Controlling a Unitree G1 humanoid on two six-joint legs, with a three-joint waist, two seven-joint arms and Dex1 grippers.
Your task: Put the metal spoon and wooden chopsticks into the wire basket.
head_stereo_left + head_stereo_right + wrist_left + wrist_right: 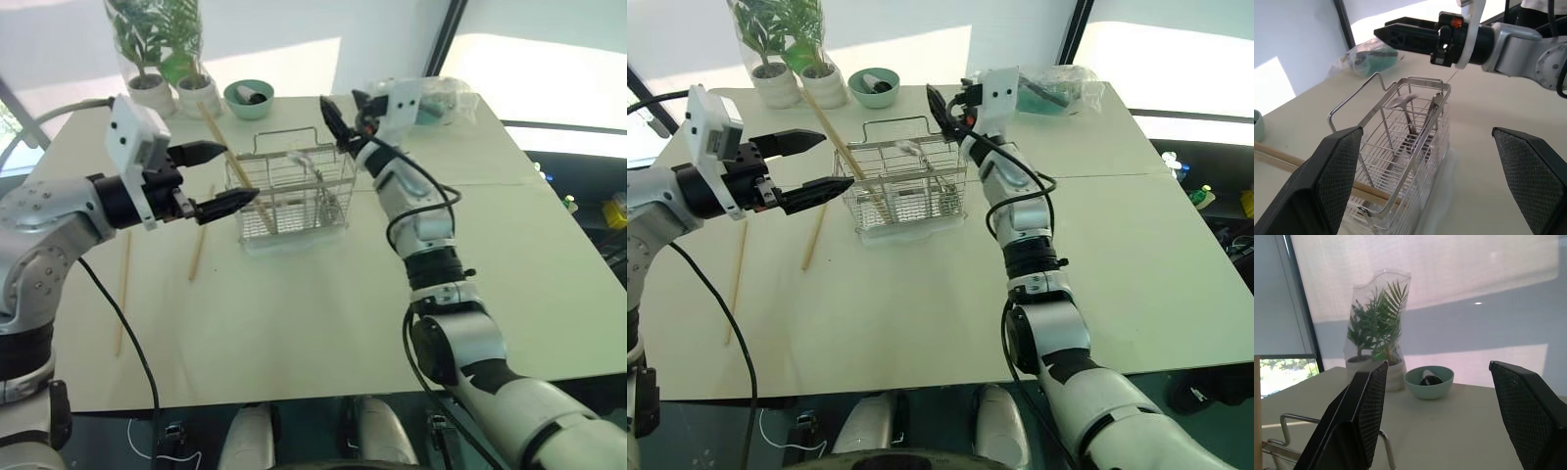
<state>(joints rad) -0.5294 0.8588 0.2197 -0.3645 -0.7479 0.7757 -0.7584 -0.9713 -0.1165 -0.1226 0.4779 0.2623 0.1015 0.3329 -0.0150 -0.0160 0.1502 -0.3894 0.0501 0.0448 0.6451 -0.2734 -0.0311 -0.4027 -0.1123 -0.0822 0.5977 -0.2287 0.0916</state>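
The wire basket (290,192) stands on the pale table. The metal spoon (1400,101) stands inside it, bowl uppermost, leaning against the wires. One of the wooden chopsticks (223,147) leans in the basket's left end, its top sticking out toward the plants. Two more chopsticks lie flat on the table to the left, one near the basket (201,238) and one farther out (122,291). My left gripper (242,171) is open at the basket's left end, beside the leaning chopstick. My right gripper (342,117) hangs open just above the basket's right end, with nothing between its fingers.
A teal bowl (249,98) and two potted plants in a clear wrap (162,54) stand behind the basket. A crumpled plastic bag (446,103) lies at the back right. The table's front edge (294,397) is close to me.
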